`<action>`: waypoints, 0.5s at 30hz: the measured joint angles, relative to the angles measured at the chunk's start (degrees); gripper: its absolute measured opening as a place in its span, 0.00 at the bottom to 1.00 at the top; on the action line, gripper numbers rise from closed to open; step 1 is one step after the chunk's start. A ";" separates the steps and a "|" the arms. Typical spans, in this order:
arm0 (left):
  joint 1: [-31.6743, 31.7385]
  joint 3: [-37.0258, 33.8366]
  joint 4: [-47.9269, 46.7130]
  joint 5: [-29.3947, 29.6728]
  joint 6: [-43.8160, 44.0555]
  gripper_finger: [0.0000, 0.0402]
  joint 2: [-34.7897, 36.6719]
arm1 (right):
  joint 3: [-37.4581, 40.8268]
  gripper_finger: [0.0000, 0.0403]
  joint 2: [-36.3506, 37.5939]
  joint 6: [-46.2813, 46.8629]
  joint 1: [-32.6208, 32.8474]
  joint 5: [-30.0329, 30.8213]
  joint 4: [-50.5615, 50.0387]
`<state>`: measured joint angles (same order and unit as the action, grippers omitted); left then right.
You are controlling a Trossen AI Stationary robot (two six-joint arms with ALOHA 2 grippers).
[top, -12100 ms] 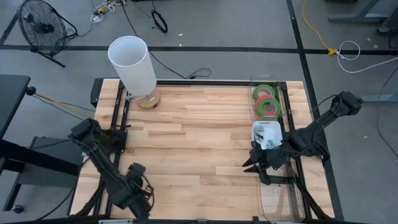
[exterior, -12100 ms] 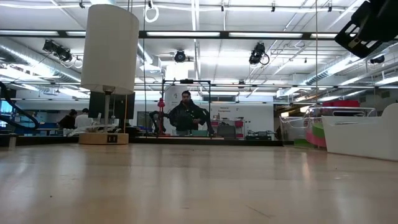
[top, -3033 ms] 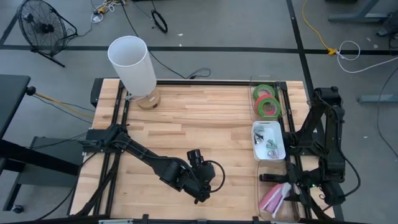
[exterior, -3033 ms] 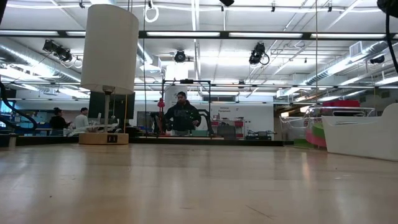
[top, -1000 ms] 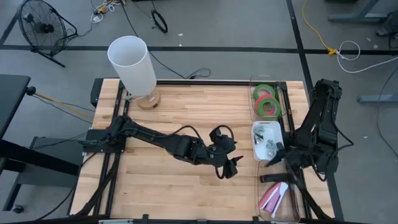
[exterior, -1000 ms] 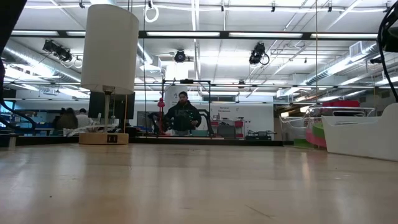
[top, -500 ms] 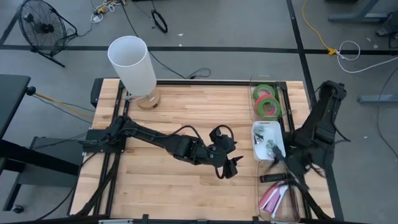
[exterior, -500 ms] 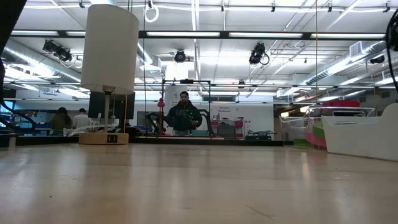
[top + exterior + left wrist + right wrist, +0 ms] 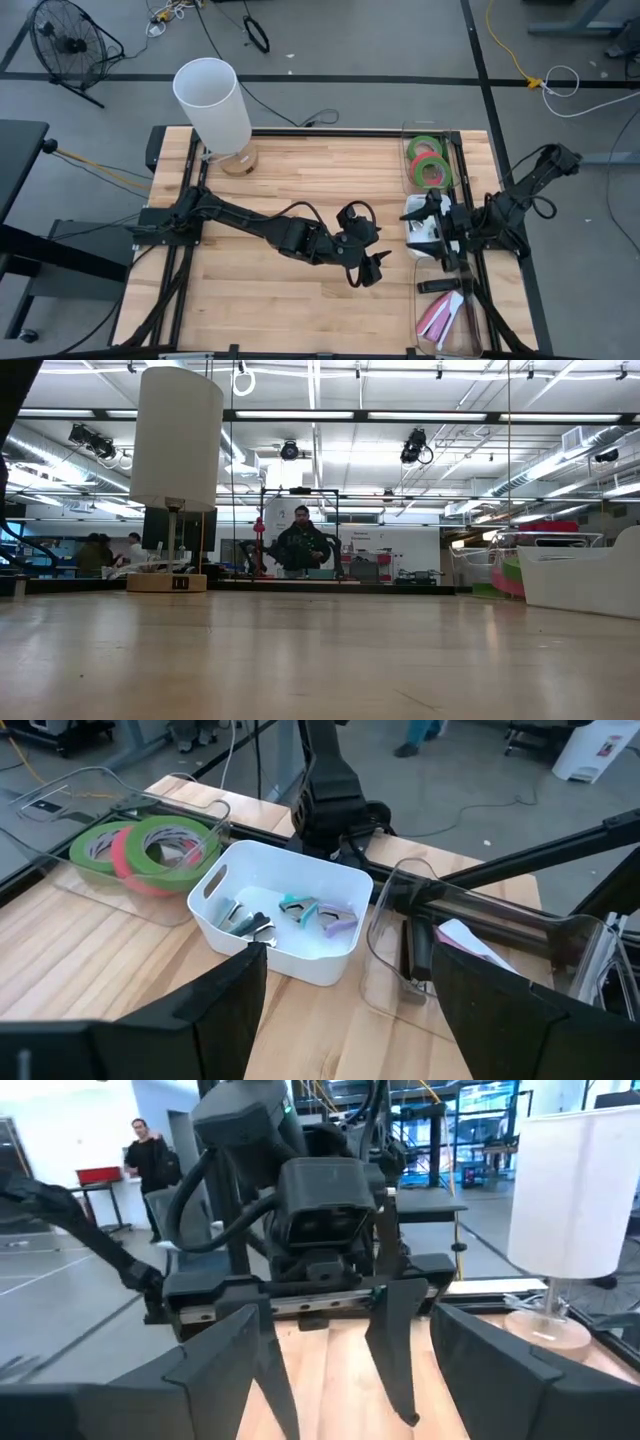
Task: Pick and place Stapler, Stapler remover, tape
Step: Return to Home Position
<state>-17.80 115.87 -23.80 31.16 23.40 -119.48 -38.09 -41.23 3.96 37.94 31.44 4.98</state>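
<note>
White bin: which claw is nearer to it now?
Right. The right claw is over the white bin itself; the left claw hangs over the table, off the bin's side toward the middle.

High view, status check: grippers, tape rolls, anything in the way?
Left gripper open, mid-table; right gripper open, at white plastic bin. Two green and one red-pink tape rolls lie in top clear plastic bin. No arm over them.
</note>
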 joint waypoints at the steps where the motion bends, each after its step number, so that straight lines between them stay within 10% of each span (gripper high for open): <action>1: 0.00 0.00 0.01 0.00 0.00 0.70 0.00 | 0.00 0.72 -0.02 0.00 -0.45 0.10 -0.02; 15: 0.00 0.00 -0.01 0.02 -0.04 0.70 0.00 | 17.22 0.72 16.71 -0.03 -8.79 1.79 8.66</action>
<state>-17.80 115.87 -23.81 31.18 23.36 -119.48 -20.87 -24.53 3.92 29.14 33.22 13.65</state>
